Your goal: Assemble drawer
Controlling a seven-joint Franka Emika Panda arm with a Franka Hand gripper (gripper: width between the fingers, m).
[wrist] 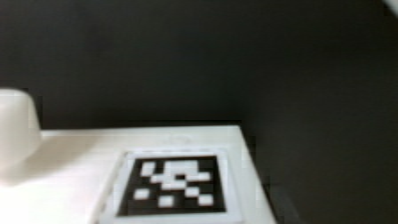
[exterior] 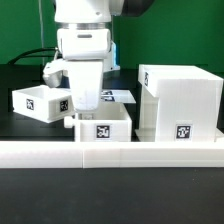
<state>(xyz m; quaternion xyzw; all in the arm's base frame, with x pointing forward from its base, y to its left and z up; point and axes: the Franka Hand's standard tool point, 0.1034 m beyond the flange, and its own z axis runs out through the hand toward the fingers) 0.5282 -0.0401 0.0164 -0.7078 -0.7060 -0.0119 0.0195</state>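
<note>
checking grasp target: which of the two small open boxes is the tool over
The front box beside the casing; the tool hangs at its left rim. The other box sits back at the exterior view's left.

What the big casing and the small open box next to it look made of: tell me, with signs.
The casing: probably matte white plastic; smooth, even faces, crisp edges, no grain. The small open box: likely the same plastic; thin, uniform white walls, no shine. Painted wood cannot be ruled out.
</note>
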